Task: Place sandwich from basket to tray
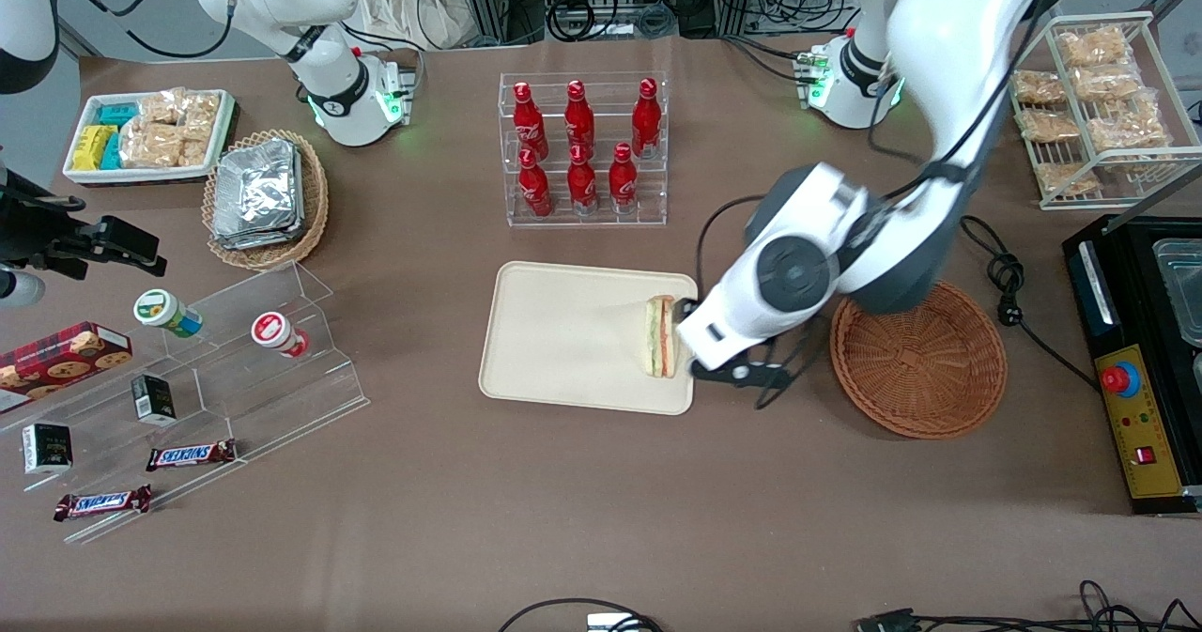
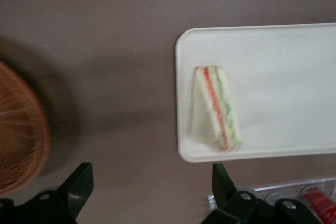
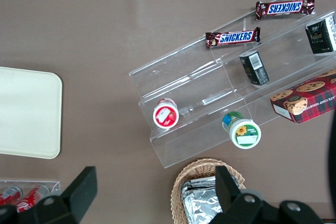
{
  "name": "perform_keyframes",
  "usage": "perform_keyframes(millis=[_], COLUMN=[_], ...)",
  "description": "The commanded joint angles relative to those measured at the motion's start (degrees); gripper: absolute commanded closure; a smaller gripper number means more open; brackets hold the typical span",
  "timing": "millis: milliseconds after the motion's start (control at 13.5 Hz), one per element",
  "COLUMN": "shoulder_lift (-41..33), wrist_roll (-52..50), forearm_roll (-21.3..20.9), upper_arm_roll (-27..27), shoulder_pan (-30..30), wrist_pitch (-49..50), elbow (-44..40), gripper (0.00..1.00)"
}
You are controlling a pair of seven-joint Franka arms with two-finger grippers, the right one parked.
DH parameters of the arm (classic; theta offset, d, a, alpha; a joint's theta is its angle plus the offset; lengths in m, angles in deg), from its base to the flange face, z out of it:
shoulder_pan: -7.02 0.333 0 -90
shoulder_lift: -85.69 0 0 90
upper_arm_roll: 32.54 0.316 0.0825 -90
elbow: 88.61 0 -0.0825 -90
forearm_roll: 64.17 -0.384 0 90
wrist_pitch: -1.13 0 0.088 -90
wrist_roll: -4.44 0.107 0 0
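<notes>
The word SNICKERS is on two candy bars (image 3: 233, 38) (image 3: 285, 7) that lie on the clear steps (image 3: 210, 85). One bar sits at about 2 o'clock from the other. The red bottles (image 1: 582, 139) have white writing, too small to read.

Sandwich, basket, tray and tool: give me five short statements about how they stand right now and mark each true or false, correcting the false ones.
1. The sandwich lies on the tray. True.
2. The basket holds a second sandwich. False: the part of it that the arm does not cover holds nothing.
3. The tool is shut on the sandwich. False: its fingers are spread wide with nothing between them, and the sandwich lies free.
4. The sandwich lies near the tray edge that faces the basket. True.
5. The tray touches the basket. False: bare tabletop lies between them.
</notes>
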Motion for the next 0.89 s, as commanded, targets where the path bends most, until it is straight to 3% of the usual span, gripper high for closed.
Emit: perform_keyframes(millis=[0, 222, 519, 815], shoulder_lift=[-8.51, -14.41, -20.05, -21.45], wrist_roll=[10.24, 17.98, 18.79, 18.97], forearm_roll=[0.85, 1.11, 1.02, 1.02], upper_arm_roll=[0.05, 0.05, 0.23, 0.32], shoulder_pan=[6.63, 13.14, 18.76, 20.19], wrist_pitch=[7.54, 13.78, 19.06, 20.83], elbow=[1.93, 1.85, 2.11, 3.25], gripper=[0.00, 0.00, 0.00, 0.00])
